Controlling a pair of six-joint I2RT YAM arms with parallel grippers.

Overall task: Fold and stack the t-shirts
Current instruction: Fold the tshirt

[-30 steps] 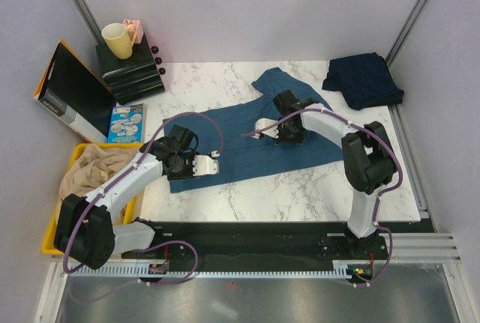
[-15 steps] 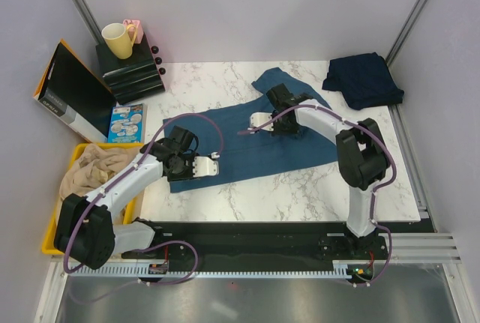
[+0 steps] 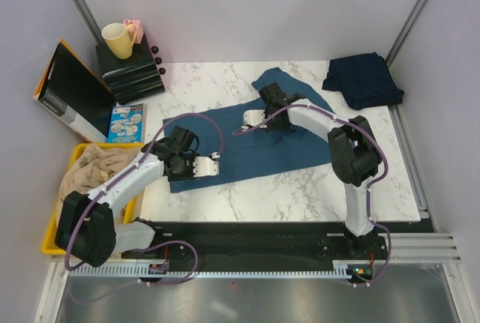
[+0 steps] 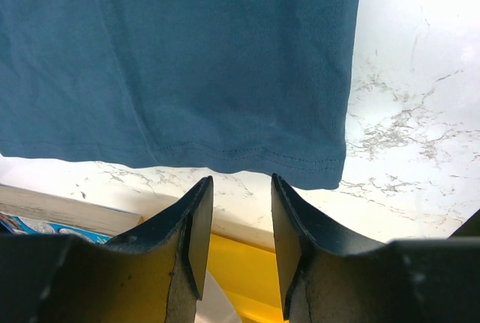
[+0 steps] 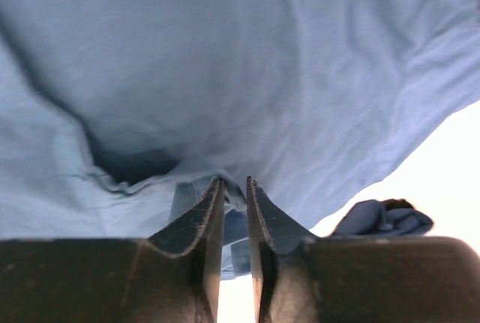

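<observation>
top: steel-blue t-shirt [image 3: 259, 151] lies spread in the middle, navy t-shirt [image 3: 363, 79] far right. left wrist: my left gripper [image 4: 241, 188] is released beside the hem [image 4: 247, 162]; limp light cloth, i would pinch a corner. right wrist: right gripper [image 5: 234, 188] is narrow at a fold [image 5: 196, 177]; whether it grips, i cannot tell.

Saw a yellow mug [image 3: 116, 40] upright on a black stand [image 3: 131, 74] at the marble table's [image 3: 315, 188] far left corner, a booklet [image 3: 127, 123] flat beside a leaning black box [image 3: 71, 91], beige cloth [image 3: 94, 169] heaped in a yellow bin [image 3: 51, 239]
</observation>
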